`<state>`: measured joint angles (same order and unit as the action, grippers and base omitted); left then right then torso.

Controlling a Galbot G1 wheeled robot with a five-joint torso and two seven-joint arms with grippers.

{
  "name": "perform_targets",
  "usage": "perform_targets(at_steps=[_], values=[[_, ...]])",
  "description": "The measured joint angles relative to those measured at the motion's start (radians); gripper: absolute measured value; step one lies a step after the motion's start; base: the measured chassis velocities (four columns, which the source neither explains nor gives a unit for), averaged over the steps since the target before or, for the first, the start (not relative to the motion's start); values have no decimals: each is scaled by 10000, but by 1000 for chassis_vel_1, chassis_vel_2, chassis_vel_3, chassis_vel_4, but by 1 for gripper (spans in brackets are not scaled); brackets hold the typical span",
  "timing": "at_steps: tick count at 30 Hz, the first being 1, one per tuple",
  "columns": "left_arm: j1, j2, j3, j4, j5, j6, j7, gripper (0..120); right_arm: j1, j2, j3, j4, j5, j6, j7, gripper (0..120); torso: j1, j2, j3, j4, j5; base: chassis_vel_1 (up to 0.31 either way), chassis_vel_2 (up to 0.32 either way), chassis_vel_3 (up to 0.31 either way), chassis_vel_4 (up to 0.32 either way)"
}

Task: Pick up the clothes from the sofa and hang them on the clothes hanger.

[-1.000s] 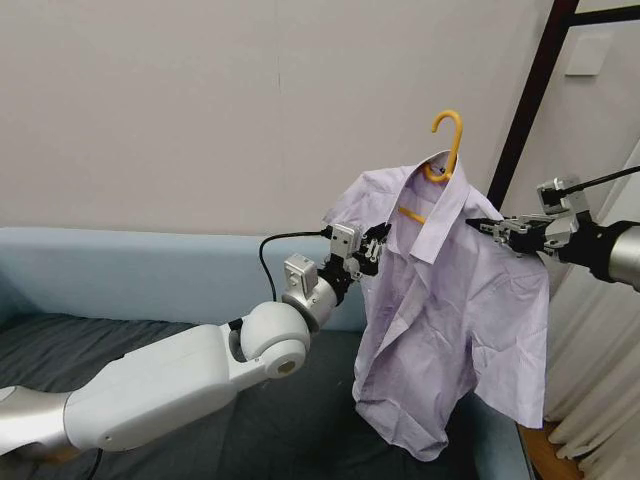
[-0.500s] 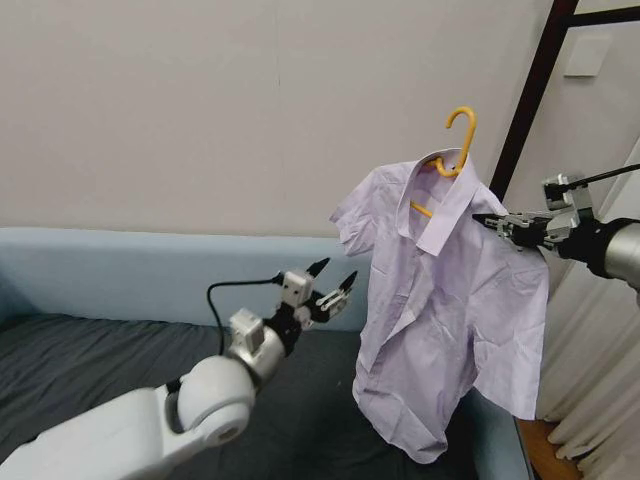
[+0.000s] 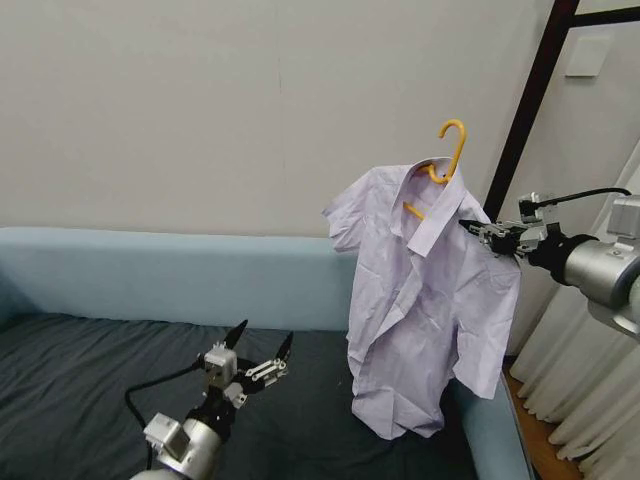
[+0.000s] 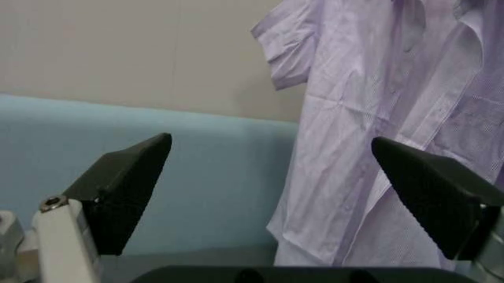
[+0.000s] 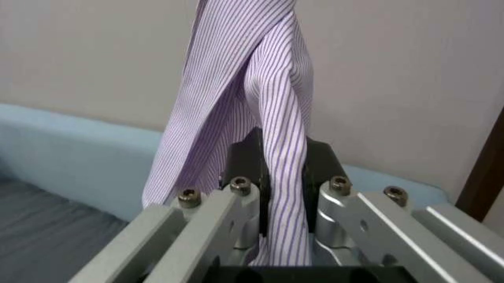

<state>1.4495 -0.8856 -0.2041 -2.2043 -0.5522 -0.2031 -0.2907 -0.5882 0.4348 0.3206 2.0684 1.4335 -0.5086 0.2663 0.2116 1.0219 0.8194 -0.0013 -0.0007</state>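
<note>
— Since you've the better angle, how many garments do you count?

— Just one: a pale lilac, finely striped short-sleeved shirt (image 3: pixel 425 310), draped on a single yellow plastic hanger (image 3: pixel 447 150). It hangs in the air over the right end of the light-blue sofa with the dark grey seat (image 3: pixel 150 275), the hem dangling just above the seat's right-hand corner.

— What's keeping it up there?

— The robot's right gripper (image 3: pixel 472 227). It reaches in from the right, pinched tight on the shirt at the shoulder, just below the collar. In that arm's wrist view a fold of the striped cloth runs straight down between its two metal fingers.

— And the hanger's hook?

— One hook, standing up above the collar in front of the pale wall (image 3: pixel 200 110). It's near one dark slanted pole (image 3: pixel 528 100) but apart from it.

— So two grippers in all. Where's the other?

— The left gripper (image 3: pixel 265 335) sits low, above the front part of the sofa seat, well apart from the shirt. Its two black fingers are spread wide, aimed toward the shirt's lower half and the sofa's backrest.

— Both sleeves visible?

— One sticks out plainly on the left side; the other side is bunched where the right gripper holds it.
</note>
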Motion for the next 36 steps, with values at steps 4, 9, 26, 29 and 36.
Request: perform_targets(at_steps=[4,9,26,29,36], values=[[662,-828,-232,116,606,-39,19,100,271,674,-203,-695,-277,130,-224,7,1,-2,2,2,3,0,0,0,0],[1319,-1482,-308,186,1104,-42,96,100,737,1000,-448,-1318,45,276,-280,7,2,-2,2,-2,4,0,0,0,0],[2384,-3249,-105,747,2256,-717,212,100,6444,1376,-2902,-2699,1806,-2088,3779,7,2,-2,2,3,2,0,0,0,0],[2438,-3278,-129,741,2279,-781,193,100,7406,1500,-3503,-2832,2173,-2248,4676,7,2,-1,2,4,-2,0,0,0,0],[2509,-3282,-247,747,2268,-958,100,100,8647,1474,-4583,-2880,2462,-2265,6429,7,2,-1,1,1,-1,0,0,0,0]])
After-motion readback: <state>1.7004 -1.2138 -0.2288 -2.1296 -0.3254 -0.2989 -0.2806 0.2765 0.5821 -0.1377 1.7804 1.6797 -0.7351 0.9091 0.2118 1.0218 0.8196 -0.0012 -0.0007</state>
